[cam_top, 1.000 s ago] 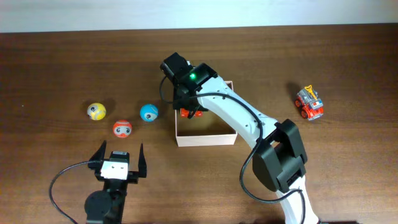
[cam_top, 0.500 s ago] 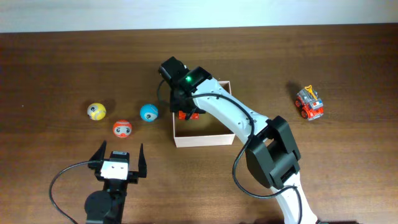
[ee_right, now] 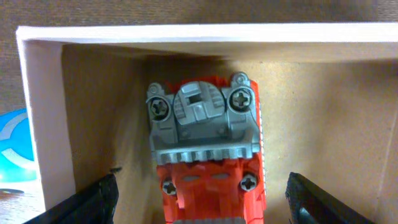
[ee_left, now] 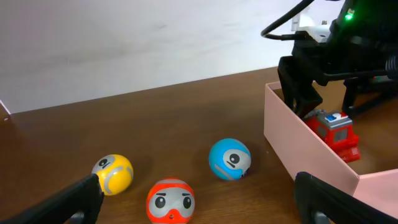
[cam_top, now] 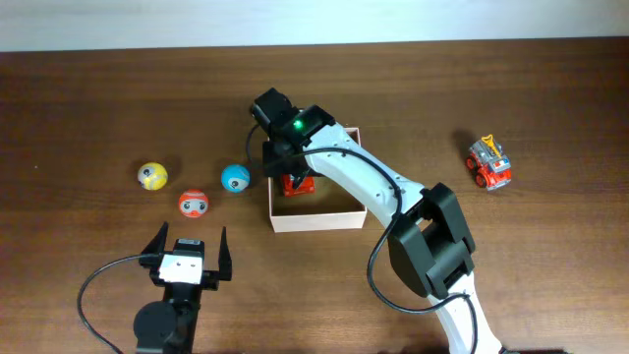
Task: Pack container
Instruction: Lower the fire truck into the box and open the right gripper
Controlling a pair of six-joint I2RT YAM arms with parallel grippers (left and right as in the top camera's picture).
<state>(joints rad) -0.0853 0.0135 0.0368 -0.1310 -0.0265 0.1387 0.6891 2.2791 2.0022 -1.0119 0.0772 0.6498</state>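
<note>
The container (cam_top: 319,218) is a small cream box with a tan floor, mid-table. A red and grey toy truck (cam_top: 298,184) lies in its back left corner, upright in the right wrist view (ee_right: 202,124). My right gripper (cam_top: 295,169) hangs over that corner, open, its fingers (ee_right: 102,199) clear of the truck on both sides. My left gripper (cam_top: 187,252) stands open near the front edge, nothing between its fingers. A second toy truck (cam_top: 488,162) sits far right. Yellow (cam_top: 151,176), red (cam_top: 193,204) and blue (cam_top: 235,178) balls lie left of the container.
In the left wrist view the red ball (ee_left: 170,200) is nearest, with the yellow ball (ee_left: 113,173) on its left and the blue ball (ee_left: 229,158) beside the container wall (ee_left: 298,155). A pale wall runs behind the dark wooden table (cam_top: 550,265).
My right gripper has opened and let go of the red truck, which now rests on the container floor. The container has slid slightly left. The left arm has not moved.
</note>
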